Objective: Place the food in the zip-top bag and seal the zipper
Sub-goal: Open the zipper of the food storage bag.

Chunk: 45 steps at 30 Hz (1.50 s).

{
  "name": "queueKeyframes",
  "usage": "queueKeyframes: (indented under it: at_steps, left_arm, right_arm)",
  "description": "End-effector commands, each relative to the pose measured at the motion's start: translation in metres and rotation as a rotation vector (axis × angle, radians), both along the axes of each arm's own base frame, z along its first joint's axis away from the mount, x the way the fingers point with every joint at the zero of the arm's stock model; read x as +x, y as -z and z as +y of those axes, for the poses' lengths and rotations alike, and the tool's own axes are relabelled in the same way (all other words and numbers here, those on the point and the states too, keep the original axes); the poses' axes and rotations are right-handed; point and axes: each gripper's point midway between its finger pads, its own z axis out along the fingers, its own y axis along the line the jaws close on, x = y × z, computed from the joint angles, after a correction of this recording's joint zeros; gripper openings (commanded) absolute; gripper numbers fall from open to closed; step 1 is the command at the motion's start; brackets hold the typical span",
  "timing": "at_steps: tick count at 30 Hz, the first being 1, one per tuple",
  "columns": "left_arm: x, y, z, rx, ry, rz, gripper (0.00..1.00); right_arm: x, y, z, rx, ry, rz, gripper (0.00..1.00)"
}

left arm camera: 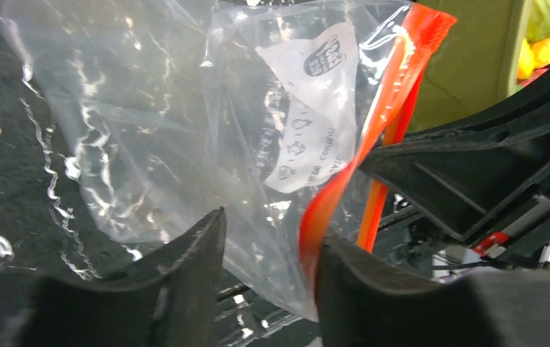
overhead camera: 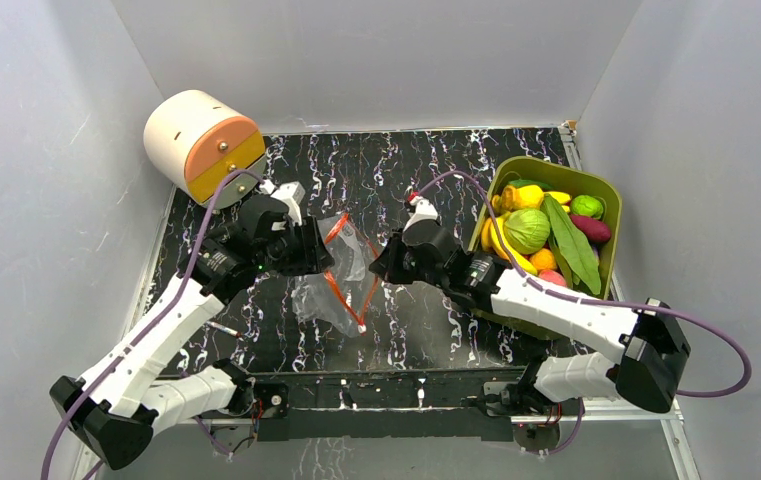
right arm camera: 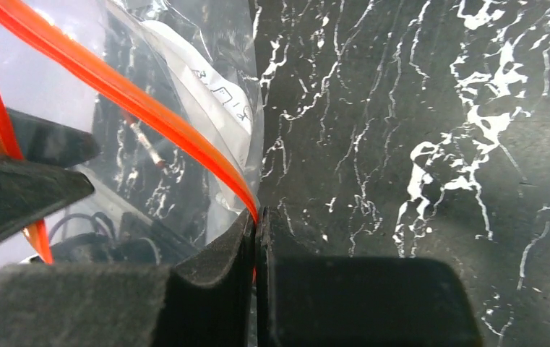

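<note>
White-walled booth from above, floored with black, white-veined marbled tabletop (overhead camera: 436, 170). Near centre, clear crinkly zip-top bag (overhead camera: 321, 295), stretched between both arms, mouth pulled wide along thin red-orange zipper (overhead camera: 344, 295) strip. At bag's left edge, left gripper (overhead camera: 321, 250); at its right edge, right gripper (overhead camera: 381, 268). Small glossy toy food (overhead camera: 528, 230), in yellow, green, orange and purple pieces, heaped in olive-green plastic tub (overhead camera: 606, 185) at far right, apart from bag. At far left corner, white cylinder with peach and yellow face (overhead camera: 201, 140), tilted.

From left wrist: black fingers (left arm camera: 192, 267) spread, clear film lying in gap between them, red-orange strip touching inner edge of right-hand finger. White printed label (left arm camera: 315, 108) on bag wall, close beside strip. Olive-green tub wall behind, at upper right.

From right wrist: black fingers (right arm camera: 214, 275) pressed tightly together, pinching red-orange strip partway along its length. Crinkled film bunched to left, marbled tabletop to right.
</note>
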Motion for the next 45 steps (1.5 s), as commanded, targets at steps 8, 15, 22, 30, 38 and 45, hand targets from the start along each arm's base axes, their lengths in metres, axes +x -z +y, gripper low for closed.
queueKeyframes:
  at_steps: [8, 15, 22, 30, 38, 45]
  left_arm:
    - [-0.027, -0.066, -0.049, -0.328, 0.241, -0.08, 0.69]
    - [-0.019, -0.063, -0.042, -0.262, 0.221, -0.103, 0.72]
    - [0.002, -0.039, -0.036, -0.144, 0.191, -0.112, 0.72]
    - [0.023, -0.02, -0.009, 0.012, 0.072, -0.16, 0.57]
    - [0.021, -0.014, -0.014, -0.018, 0.114, -0.189, 0.09]
    - [0.022, -0.04, -0.002, -0.008, 0.075, -0.268, 0.0]
  right_arm:
    - [0.003, -0.085, 0.024, 0.336, -0.002, -0.082, 0.0]
    - [0.008, -0.109, 0.02, 0.433, 0.062, -0.103, 0.0]
    - [0.012, -0.114, 0.027, 0.467, 0.063, -0.094, 0.0]
    - [0.011, -0.102, 0.029, 0.456, 0.06, -0.071, 0.0]
    - [0.009, -0.095, 0.031, 0.451, 0.048, -0.061, 0.0]
    - [0.011, -0.088, 0.029, 0.413, 0.048, -0.076, 0.0]
